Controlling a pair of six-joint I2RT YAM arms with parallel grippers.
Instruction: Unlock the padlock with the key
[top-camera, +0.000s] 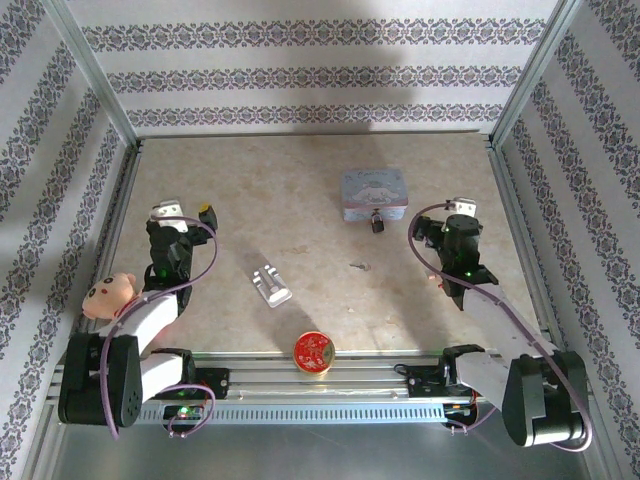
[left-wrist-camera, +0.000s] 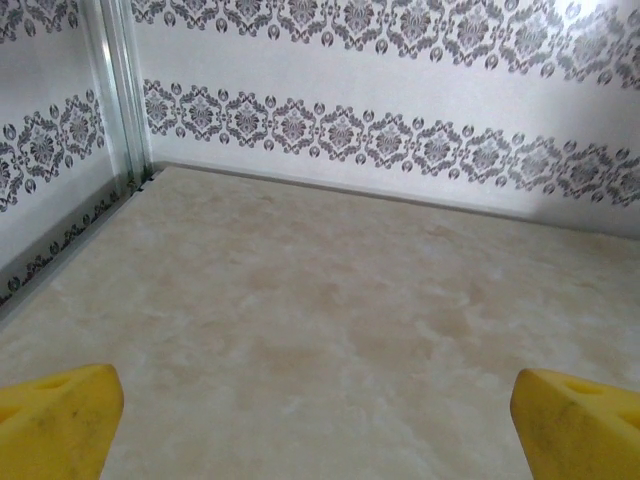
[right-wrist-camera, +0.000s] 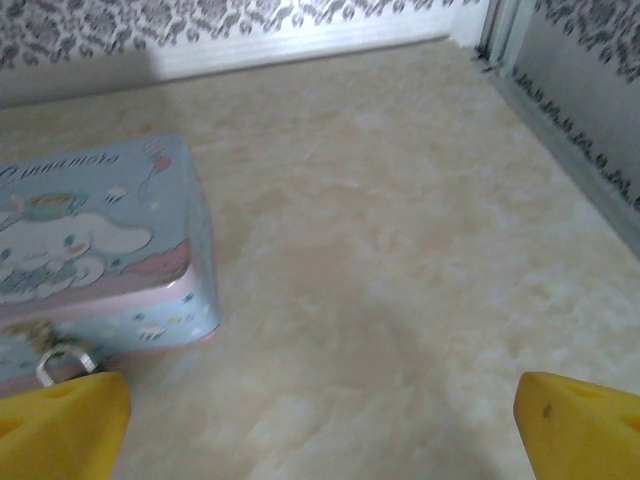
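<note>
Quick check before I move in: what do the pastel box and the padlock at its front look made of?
Pastel box: likely printed tin, glossy, with a rolled pink rim. Padlock: probably metal with a dark, dull finish; too small to judge further.

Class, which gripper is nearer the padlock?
Right. The right gripper sits just to the right of the padlock; the left gripper is far off on its left side.

The tin box (top-camera: 374, 193) is pale blue with cartoon print, the padlock (top-camera: 377, 225) blackish, the table (top-camera: 250, 200) mottled beige.
</note>
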